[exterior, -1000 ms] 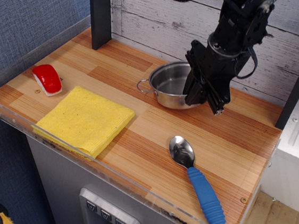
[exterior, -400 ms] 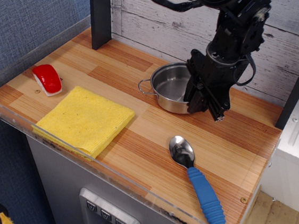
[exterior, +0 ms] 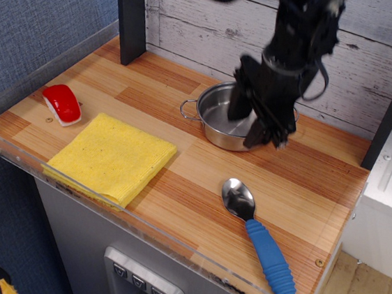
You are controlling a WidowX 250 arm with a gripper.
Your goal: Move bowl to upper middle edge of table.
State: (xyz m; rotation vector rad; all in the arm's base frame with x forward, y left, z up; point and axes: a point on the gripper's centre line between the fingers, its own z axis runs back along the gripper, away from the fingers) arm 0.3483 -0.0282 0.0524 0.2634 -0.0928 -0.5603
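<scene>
The shiny steel bowl stands upright on the striped wooden table, near the back wall and a little right of the middle. One wire loop handle points left. My gripper hangs over the bowl's right side, slightly blurred. Its fingers look spread apart, one inside the bowl and one outside the right rim. The arm hides the bowl's right part and its other handle.
A metal spoon with a blue handle lies at the front right. A yellow cloth lies at the front left, with a red object to its left. A dark post stands at the back left. A clear acrylic rim edges the table.
My gripper has shifted left and turned over the bowl, and its fingers now look further apart. The bowl has stayed almost in place near the back wall.
</scene>
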